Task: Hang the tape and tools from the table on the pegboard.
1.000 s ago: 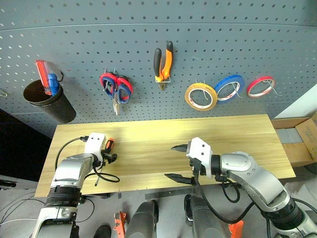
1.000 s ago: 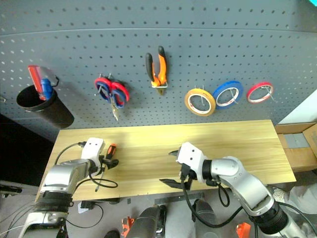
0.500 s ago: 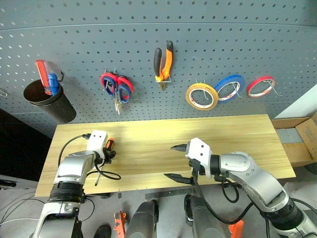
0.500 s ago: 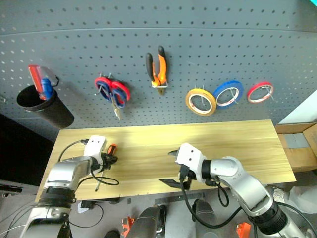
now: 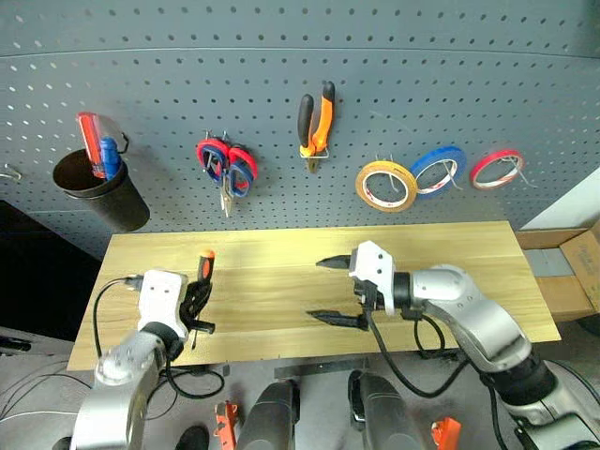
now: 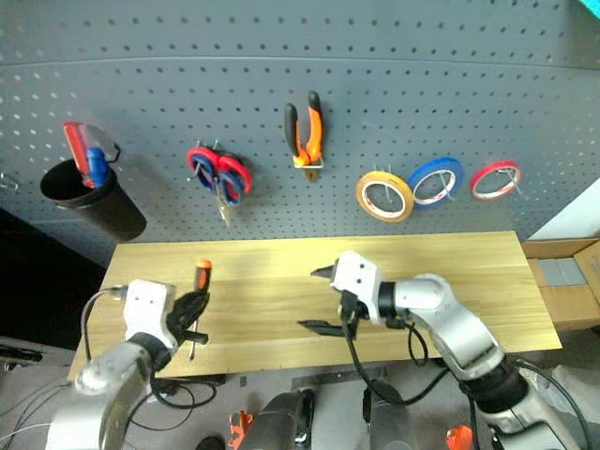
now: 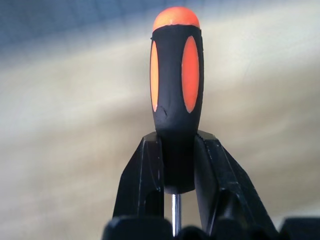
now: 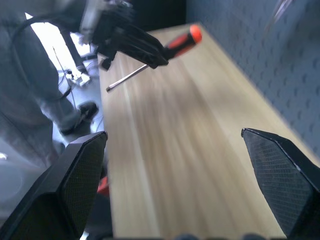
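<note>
screwdriver point(image 5: 202, 272) is pointing handle-up toward the pegboard point(image 5: 281, 56), shaft down, long axis near upright, above the surface point(image 5: 281, 262) by its left edge. left end effector point(image 5: 195, 300) is clamping it, now lifted off the wood. right end effector point(image 5: 328, 291) is gaping wide, empty, mid-surface.

Pliers point(image 5: 314, 118) on pegboard point(image 5: 281, 56), behind table point(image 5: 450, 248)
</note>
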Action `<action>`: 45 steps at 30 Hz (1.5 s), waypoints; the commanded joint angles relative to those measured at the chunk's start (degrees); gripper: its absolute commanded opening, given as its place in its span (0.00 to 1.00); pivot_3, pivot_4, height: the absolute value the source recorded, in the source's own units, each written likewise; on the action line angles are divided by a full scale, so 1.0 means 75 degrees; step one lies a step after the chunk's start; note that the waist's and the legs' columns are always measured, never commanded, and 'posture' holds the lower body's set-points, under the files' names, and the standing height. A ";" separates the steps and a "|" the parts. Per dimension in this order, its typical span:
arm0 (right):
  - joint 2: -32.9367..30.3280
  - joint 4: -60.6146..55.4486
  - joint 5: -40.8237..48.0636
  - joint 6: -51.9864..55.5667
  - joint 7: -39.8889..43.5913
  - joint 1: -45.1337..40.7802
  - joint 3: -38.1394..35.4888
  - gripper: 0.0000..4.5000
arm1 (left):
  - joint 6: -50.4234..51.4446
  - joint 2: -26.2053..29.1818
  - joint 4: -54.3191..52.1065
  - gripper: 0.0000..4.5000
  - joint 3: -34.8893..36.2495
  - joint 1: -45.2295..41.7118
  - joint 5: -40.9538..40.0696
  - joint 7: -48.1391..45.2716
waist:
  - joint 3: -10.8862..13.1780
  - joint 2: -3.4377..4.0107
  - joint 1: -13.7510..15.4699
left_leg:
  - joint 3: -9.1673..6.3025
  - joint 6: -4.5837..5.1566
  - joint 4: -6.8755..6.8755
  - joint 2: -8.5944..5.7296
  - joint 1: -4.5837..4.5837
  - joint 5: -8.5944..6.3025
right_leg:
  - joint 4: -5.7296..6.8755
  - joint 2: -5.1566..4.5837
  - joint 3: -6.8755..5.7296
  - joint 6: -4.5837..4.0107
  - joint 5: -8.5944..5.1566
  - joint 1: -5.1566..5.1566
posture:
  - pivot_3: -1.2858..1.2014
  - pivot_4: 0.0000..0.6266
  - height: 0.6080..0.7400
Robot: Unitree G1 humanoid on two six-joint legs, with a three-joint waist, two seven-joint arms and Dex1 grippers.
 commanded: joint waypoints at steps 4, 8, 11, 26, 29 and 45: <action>0.1007 0.0633 0.0899 -0.0623 0.0171 -0.0714 -0.0882 1.00 | -0.1888 -0.0510 -0.0682 0.11 0.0332 -0.0506 0.0549 0.1041 | -0.0218 0.0013 0.0281 | -0.0002 0.0000 0.0007 -0.0004 0.0009 0.0002 | 0.0001 0.0005 -0.0005 0.0005 0.0006 0.0021 | 0.56 0.23 1.00; 0.1322 0.0931 0.1086 -0.0584 -0.0011 -0.1171 -0.1359 1.00 | -0.2146 -0.0168 -0.0477 0.11 0.0819 -0.1234 0.0469 0.1158 | -0.0424 -0.0028 0.0369 | 0.0000 -0.0002 0.0015 -0.0013 0.0009 0.0004 | 0.0000 0.0008 -0.0001 0.0012 0.0015 0.0021 | 0.56 0.18 1.00; 0.1289 0.1131 0.0939 -0.0763 0.0115 -0.1291 -0.1350 1.00 | -0.1844 0.0165 -0.0535 0.11 0.1201 -0.2034 0.0021 0.1171 | -0.0572 -0.0048 0.0384 | 0.0001 -0.0004 0.0010 -0.0009 0.0008 0.0005 | -0.0001 0.0017 -0.0001 0.0011 0.0015 0.0013 | 0.56 0.15 1.00; 0.1284 0.1534 0.0740 -0.1022 0.0444 -0.1574 -0.1257 1.00 | -0.1682 0.1956 0.1184 0.11 0.2270 -0.5065 -0.0887 0.1045 | -0.1019 -0.0051 0.0356 | 0.0031 -0.0016 0.0009 -0.0002 0.0035 0.0013 | 0.0020 0.0075 0.0017 0.0007 0.0018 0.0014 | 0.56 0.08 1.00; 0.1334 0.1551 0.0698 -0.1057 0.0425 -0.1631 -0.1242 1.00 | -0.2030 0.1898 0.2049 0.11 0.2156 -0.5320 -0.0638 0.1253 | -0.1083 -0.0056 0.0369 | 0.0029 -0.0018 0.0010 -0.0001 0.0045 0.0014 | 0.0021 0.0080 0.0019 0.0005 0.0019 0.0027 | 0.56 0.07 1.00; 0.1187 0.1153 0.0568 -0.0853 0.0205 -0.1473 -0.1299 1.00 | -0.3885 0.1479 0.4389 0.11 0.1465 -0.5840 -0.0625 0.0658 | -0.1199 -0.0078 0.0213 | 0.0026 -0.0018 0.0008 0.0000 0.0147 0.0013 | 0.0016 0.0080 0.0026 0.0001 0.0021 0.0129 | 0.54 0.08 1.00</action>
